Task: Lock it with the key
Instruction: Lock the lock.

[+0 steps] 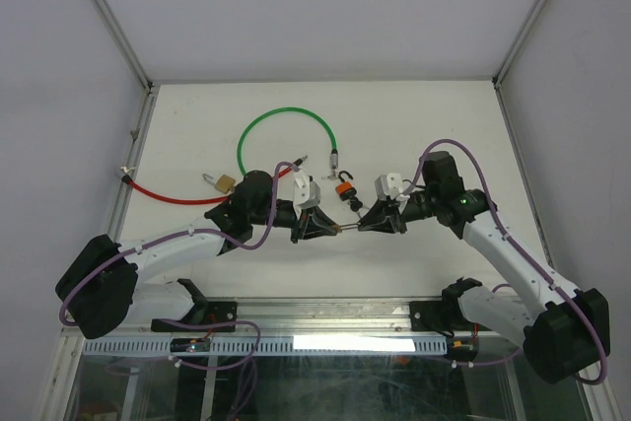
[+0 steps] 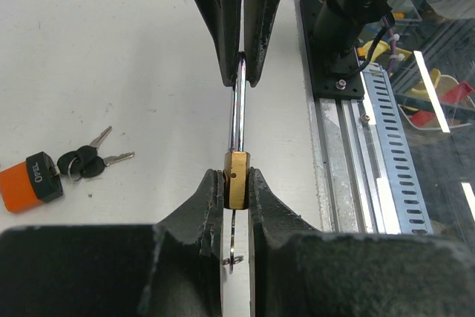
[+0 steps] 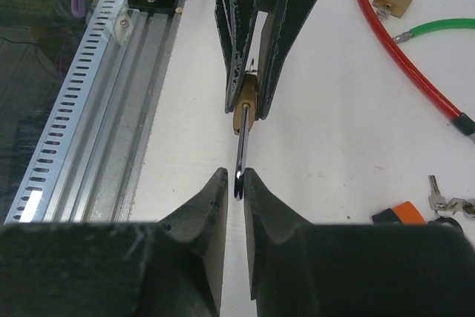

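Observation:
A small brass padlock (image 2: 237, 180) is held off the table between my two grippers. My left gripper (image 2: 237, 183) is shut on its brass body. Its chrome shackle (image 2: 238, 116) reaches away to my right gripper (image 3: 237, 180), which is closing around the shackle's loop end (image 3: 239, 172). A thin key with a ring (image 2: 234, 246) sticks out of the body's underside, between my left fingers. In the top view the padlock (image 1: 343, 229) spans the gap between the left gripper (image 1: 320, 227) and the right gripper (image 1: 367, 223), near the table's front middle.
An orange padlock (image 1: 344, 187) with a bunch of keys (image 2: 93, 159) lies just behind the grippers. A second brass padlock (image 1: 225, 182) sits by a red cable (image 1: 168, 192). A green cable loop (image 1: 286, 115) lies further back. The metal rail (image 2: 349, 183) runs along the near edge.

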Action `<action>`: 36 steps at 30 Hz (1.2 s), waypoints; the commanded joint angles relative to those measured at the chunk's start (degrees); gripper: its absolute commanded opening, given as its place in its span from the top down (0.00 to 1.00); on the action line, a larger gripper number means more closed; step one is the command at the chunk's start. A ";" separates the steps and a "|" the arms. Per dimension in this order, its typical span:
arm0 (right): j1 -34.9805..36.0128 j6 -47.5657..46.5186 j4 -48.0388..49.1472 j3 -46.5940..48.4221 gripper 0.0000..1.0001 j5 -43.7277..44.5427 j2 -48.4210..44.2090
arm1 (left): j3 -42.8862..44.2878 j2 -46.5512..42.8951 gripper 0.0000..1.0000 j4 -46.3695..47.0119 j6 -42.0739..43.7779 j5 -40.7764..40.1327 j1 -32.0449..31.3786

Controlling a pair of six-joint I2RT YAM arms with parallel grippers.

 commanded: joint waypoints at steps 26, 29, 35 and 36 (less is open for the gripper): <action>-2.70 19.13 10.62 1.42 1.00 -13.73 0.42 | -25.01 -8.24 0.10 60.85 -26.18 -13.52 -0.71; -3.23 19.69 11.00 1.38 1.00 -13.62 0.58 | -25.32 -4.49 0.21 68.66 -30.48 -13.77 -1.40; -3.71 20.83 12.03 1.08 1.00 -13.41 0.69 | -23.22 -0.60 0.32 67.22 -29.31 -15.03 -3.82; -3.71 20.93 12.18 0.97 1.00 -13.28 0.69 | -22.81 -0.02 0.34 67.05 -29.20 -15.11 -4.30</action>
